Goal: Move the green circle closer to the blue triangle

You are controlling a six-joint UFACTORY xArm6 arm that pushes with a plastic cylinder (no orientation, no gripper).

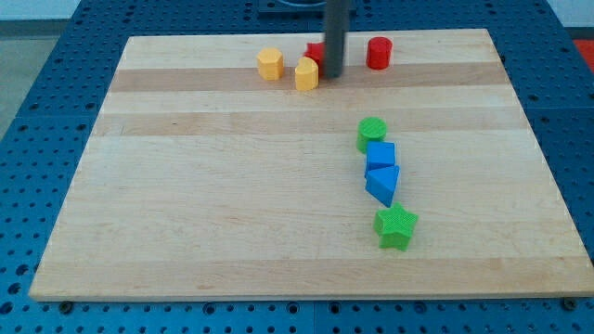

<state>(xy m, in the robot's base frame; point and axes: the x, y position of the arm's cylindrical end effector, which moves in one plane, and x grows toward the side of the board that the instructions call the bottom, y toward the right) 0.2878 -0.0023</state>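
The green circle (372, 133) lies right of the board's middle, touching the top of a blue cube (380, 155). The blue triangle (382, 183) lies just below that cube, so the cube sits between circle and triangle. My tip (332, 74) is at the view's top, far above the green circle, right next to a yellow block (306, 73) and in front of a partly hidden red block (316, 52).
A green star (396, 226) lies below the blue triangle. A yellow hexagon (270, 64) and a red cylinder (378, 53) sit near the board's top edge. The wooden board (204, 204) rests on a blue perforated table.
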